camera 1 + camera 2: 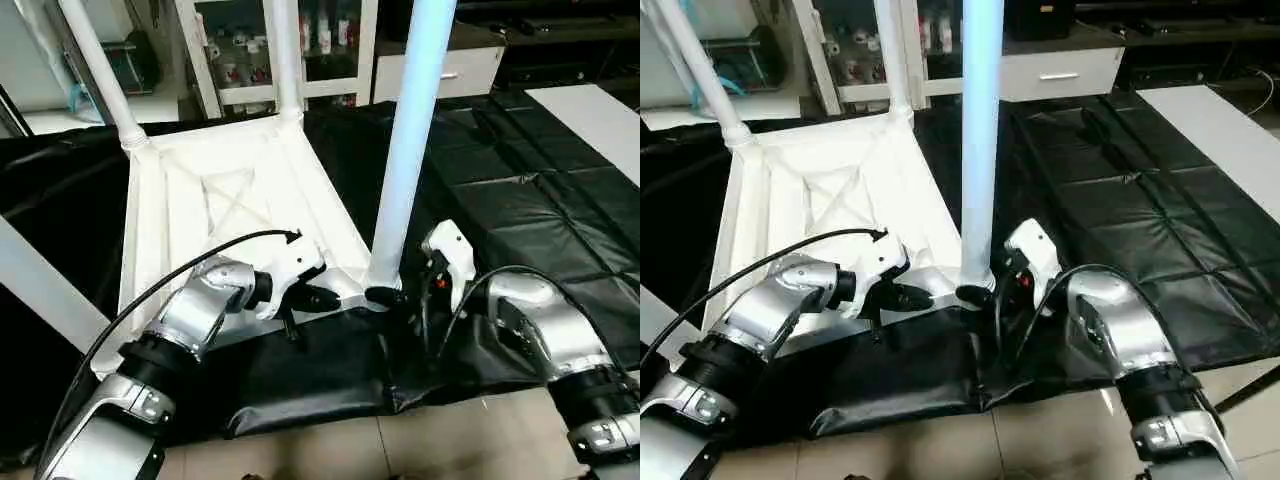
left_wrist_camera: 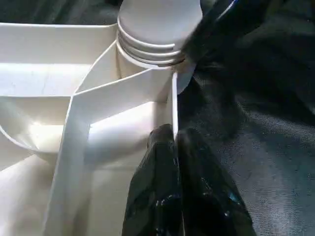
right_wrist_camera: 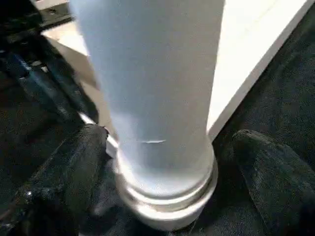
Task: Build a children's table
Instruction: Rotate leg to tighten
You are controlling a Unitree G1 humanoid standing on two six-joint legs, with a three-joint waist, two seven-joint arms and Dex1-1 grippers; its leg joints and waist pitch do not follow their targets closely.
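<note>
The children's table lies upside down on the black cover, its white ribbed tabletop (image 1: 200, 200) facing up. Legs stand in the far left socket (image 1: 100, 80), the far right socket (image 1: 285, 60) and the near right socket (image 1: 410, 140). My left gripper (image 1: 325, 298) is shut on the tabletop's thin near rim (image 2: 173, 98), just beside the near right socket. My right gripper (image 1: 385, 295) is open around the base of the near right leg (image 3: 152, 88). Its fingers (image 3: 83, 167) stand on either side of the leg, and there is a gap on one side.
The black-covered work table (image 1: 540, 200) stretches to the right, and its near edge drops to tiled floor (image 1: 450, 440). A white slab (image 1: 600, 110) lies at the far right. Shelves and a cabinet (image 1: 330, 40) stand behind. Another white tube (image 1: 40, 280) crosses the left edge.
</note>
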